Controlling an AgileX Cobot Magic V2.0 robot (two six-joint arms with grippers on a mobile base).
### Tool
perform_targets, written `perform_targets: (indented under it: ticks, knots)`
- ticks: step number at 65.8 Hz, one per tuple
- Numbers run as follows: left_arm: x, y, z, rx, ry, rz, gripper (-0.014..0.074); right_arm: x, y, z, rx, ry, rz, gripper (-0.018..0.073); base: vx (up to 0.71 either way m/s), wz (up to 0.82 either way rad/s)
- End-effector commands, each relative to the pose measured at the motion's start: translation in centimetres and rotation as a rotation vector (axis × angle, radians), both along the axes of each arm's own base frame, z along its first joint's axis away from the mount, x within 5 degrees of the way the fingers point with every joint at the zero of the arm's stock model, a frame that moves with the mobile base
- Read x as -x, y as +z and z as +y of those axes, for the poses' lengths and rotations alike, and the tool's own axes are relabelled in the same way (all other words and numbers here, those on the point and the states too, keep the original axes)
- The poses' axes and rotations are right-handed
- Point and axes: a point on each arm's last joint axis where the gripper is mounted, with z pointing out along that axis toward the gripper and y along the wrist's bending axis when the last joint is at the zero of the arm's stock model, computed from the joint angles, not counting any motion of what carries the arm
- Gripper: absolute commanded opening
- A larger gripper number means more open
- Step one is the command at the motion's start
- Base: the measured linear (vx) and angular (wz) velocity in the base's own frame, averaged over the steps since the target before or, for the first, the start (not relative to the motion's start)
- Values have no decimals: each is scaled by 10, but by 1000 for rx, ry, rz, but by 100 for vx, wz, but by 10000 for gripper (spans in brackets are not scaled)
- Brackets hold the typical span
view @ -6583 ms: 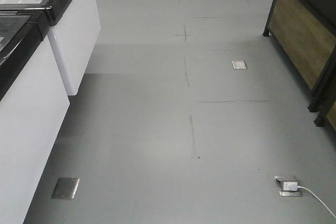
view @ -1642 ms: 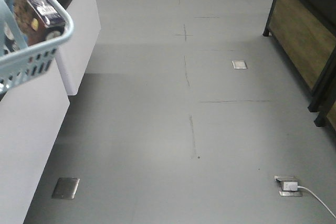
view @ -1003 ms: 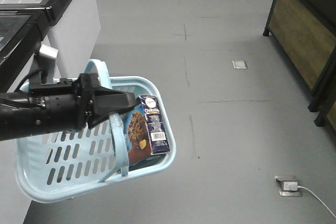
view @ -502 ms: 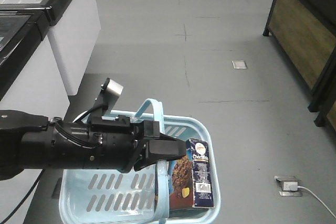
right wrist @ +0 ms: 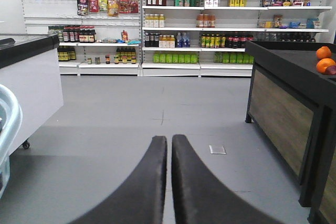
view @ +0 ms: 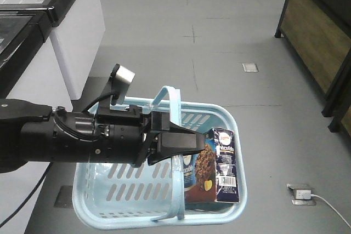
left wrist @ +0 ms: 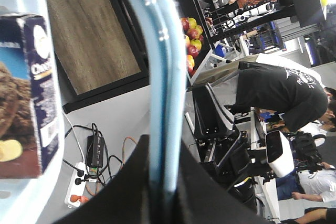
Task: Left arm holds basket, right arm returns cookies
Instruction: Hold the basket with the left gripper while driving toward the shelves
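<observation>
Left arm (view: 71,143) reaches out level over the floor, its pincer (view: 189,142) clamped on the hoop handle (view: 174,100), so the light blue basket (view: 129,190) hangs clear of the floor. The cookies (view: 216,165), a navy carton, stand on end against the basket's right wall; likely light, stiff card that dents if squeezed, best taken across the narrow sides near the top. Right pincer (right wrist: 169,148) is closed on nothing, level and aimed down the aisle, the basket at its left.

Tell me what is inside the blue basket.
A navy Chocofello cookie carton stands at the right end of the basket in the front view. The left arm covers part of its floor; anything beneath is hidden.
</observation>
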Motion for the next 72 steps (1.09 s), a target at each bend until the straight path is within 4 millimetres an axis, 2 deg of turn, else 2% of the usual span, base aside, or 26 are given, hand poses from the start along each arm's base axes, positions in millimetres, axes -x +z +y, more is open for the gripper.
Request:
perform_targets:
  ticks: [1,72]
  knots:
    - [7,32,-1,156,-19,-16,-3,1,2,0,9,-6,-74,-11,0,0]
    - [4,30,-1,134,5,-23,-3,1,2,0,9,-6,-73,-11,0,0]
